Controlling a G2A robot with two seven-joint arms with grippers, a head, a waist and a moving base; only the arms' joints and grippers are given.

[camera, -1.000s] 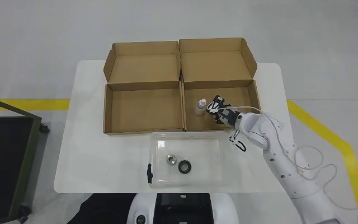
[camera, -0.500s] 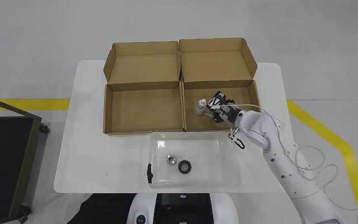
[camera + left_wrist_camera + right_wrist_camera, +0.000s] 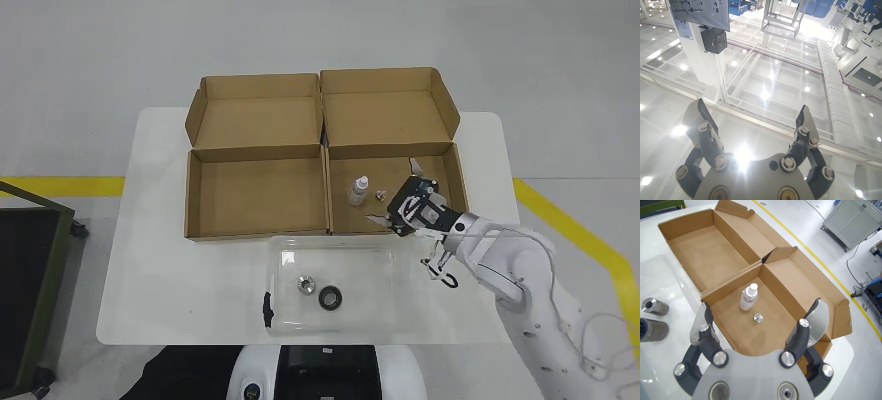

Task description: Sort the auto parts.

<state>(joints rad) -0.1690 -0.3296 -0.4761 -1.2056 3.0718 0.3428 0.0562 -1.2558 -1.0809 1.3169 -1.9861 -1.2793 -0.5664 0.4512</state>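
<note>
**A:** In the right cardboard box [image 3: 345,215], what lies there?

**B:** A white bottle [image 3: 749,299] stands upright near the wall shared with the left cardboard box [image 3: 256,195]. A small metal part [image 3: 757,317] sits just beside the bottle on the box floor.

**A:** And the right pincer [image 3: 761,305]?

**B:** It hangs above that box, over the small metal part and apart from it. Its fingers are spread wide with nothing between them.

**A:** Where are the other parts?

**B:** In the clear tray [image 3: 380,262] on the worktop [image 3: 160,250], on the robot's side of the boxes. A steel cylinder [image 3: 305,284] and a wider, hollow one lie there side by side.

**A:** The left pincer [image 3: 752,105]?

**B:** Spread too, empty, and pointed up at the ceiling [image 3: 772,56].
</note>
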